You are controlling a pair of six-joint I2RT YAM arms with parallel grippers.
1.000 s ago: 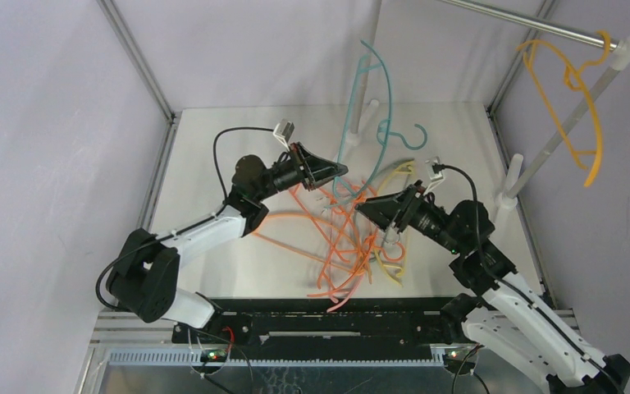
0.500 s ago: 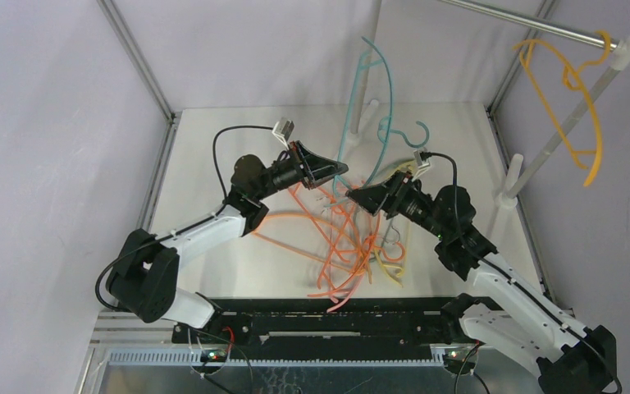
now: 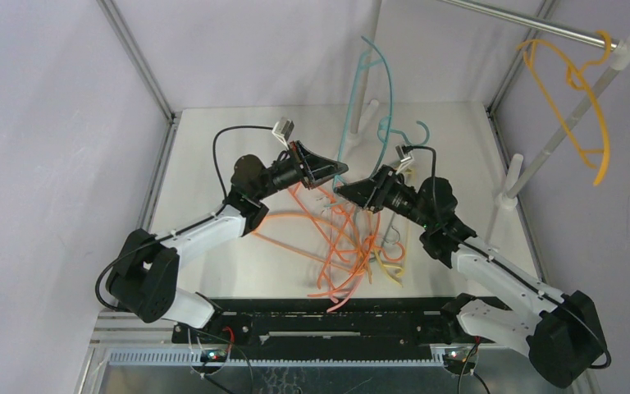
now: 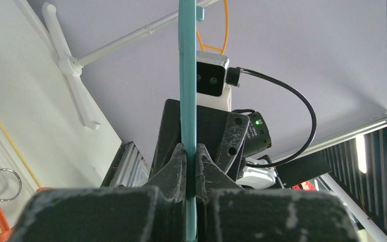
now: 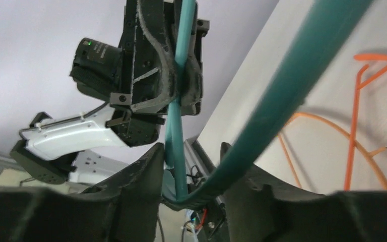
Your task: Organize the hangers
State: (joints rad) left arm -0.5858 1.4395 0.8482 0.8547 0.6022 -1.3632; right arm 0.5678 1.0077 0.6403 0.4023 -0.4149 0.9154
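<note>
My left gripper (image 3: 340, 170) is shut on a teal hanger (image 3: 388, 78) and holds it upright above the table; its bar runs between the closed fingers in the left wrist view (image 4: 187, 91). My right gripper (image 3: 338, 188) is open, its fingers on either side of the same teal hanger's lower corner (image 5: 201, 194), just below the left gripper. A tangled pile of orange hangers (image 3: 340, 246) with yellow ones (image 3: 390, 271) lies on the table between the arms. An orange-yellow hanger (image 3: 578, 98) hangs on the steel rail (image 3: 525, 20) at top right.
White rack poles (image 3: 541, 148) stand on the table's right side and another (image 3: 372, 57) at the back. Purple walls close in the table at left, back and right. A black cable loops above the left arm (image 3: 230, 135).
My right arm has swung left and forward, bringing its open gripper up to the teal hanger just under the left gripper. The left arm has not moved.
</note>
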